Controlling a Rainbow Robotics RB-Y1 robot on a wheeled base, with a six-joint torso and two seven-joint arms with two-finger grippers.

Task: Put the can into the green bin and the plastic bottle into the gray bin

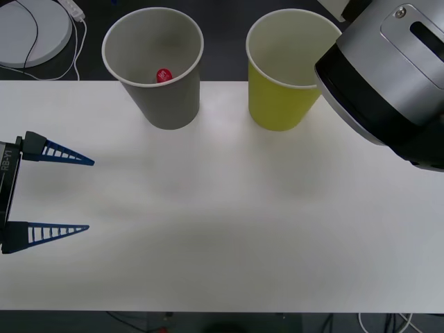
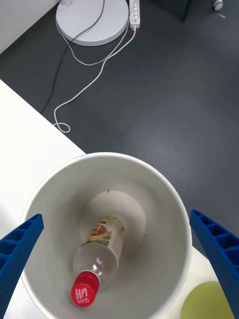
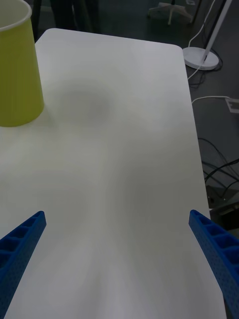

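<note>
1. Pincer on the right arm (image 2: pixel 119 259) hangs tilted toward the large gray tapered cup-shaped bin (image 2: pixel 50 199), its blue ribbed fingers (image 2: pixel 20 244) spread wide apart and holding nothing.
2. Inside that gray bin, the small clear plastic bottle with a red screw cap and orange-yellow label (image 2: pixel 99 249) lies tilted against the white inner wall, cap end (image 1: pixel 163 75) uppermost.
3. Just beside it on the white bench (image 1: pixel 222 222) stands the large yellow-green tapered cup-shaped bin (image 1: pixel 281 104), upright, apart from the gray one.
4. Left pincer (image 1: pixel 87 194) hovers well above the bench's left edge, fingers wide open and empty, well apart from both bins.
</note>
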